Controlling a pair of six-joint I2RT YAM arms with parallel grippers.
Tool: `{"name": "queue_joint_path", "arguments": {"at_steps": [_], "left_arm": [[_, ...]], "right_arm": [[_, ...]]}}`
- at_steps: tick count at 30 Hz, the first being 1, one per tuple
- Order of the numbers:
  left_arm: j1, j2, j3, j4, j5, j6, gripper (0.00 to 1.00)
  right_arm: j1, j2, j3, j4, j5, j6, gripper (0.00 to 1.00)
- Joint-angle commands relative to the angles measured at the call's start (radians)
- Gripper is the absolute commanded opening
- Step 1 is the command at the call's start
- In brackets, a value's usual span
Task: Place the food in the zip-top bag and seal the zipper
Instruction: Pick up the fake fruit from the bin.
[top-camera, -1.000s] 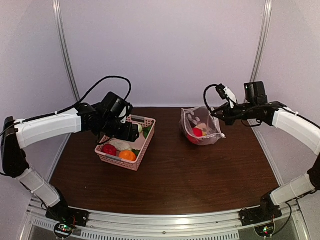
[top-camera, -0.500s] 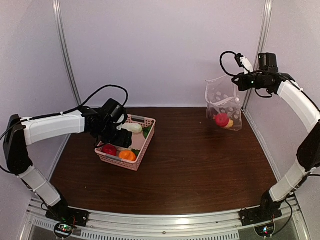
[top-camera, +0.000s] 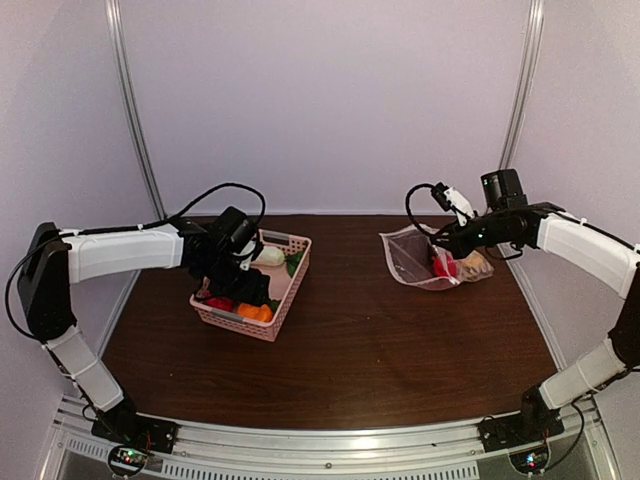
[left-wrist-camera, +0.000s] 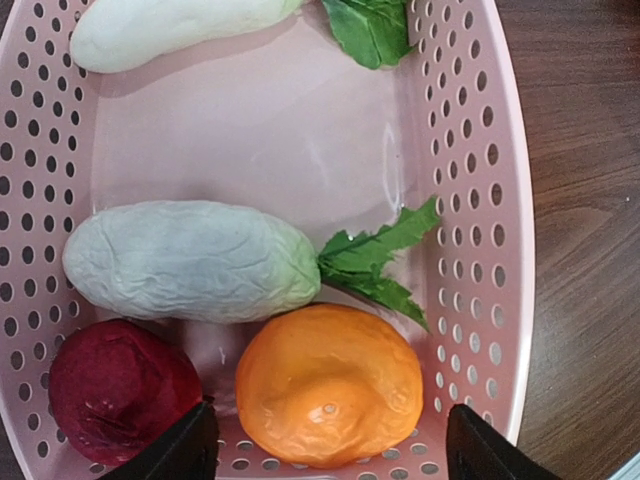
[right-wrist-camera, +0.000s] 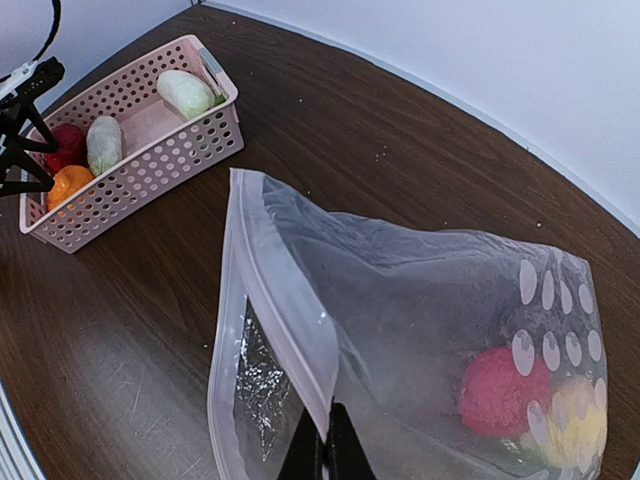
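Top view: right pincer (top-camera: 447, 240) clamps the mouth edge of the zip-top bag (top-camera: 412, 266), at the right of the counter (top-camera: 350, 350). Left wrist: left pincer (left-wrist-camera: 330, 452) spread wide astride the orange fruit (left-wrist-camera: 330, 385) in the basket (left-wrist-camera: 480, 200) — descend squarely, then close. Right wrist: hold the mouth open.

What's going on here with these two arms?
They are bagging toy food. The right tool is shut on the mouth edge of the clear bag, which holds a red piece and a yellow one. The left tool hangs open over the pink basket, above an orange fruit; a red fruit and two white radishes lie there too. The bag is unsealed.
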Motion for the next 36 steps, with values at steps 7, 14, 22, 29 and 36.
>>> {"name": "queue_joint_path", "arguments": {"at_steps": [7, 14, 22, 29, 36], "left_arm": [[0.008, 0.049, -0.007, -0.024, 0.039, 0.015, 0.84], [0.008, 0.110, -0.019, -0.018, 0.046, 0.014, 0.87], [0.008, 0.177, 0.003, 0.001, 0.034, 0.021, 0.81], [0.008, 0.138, 0.026, -0.033, 0.029, 0.026, 0.72], [0.008, 0.052, 0.079, -0.102, 0.004, 0.037, 0.70]], "right_arm": [[0.002, -0.062, -0.085, 0.116, -0.064, 0.007, 0.00], [0.002, -0.073, -0.120, 0.135, -0.078, 0.006, 0.00], [0.002, -0.075, -0.123, 0.136, -0.087, 0.009, 0.00], [0.001, -0.078, -0.128, 0.141, -0.086, 0.011, 0.00], [0.003, -0.078, -0.128, 0.141, -0.087, 0.009, 0.00]]}}
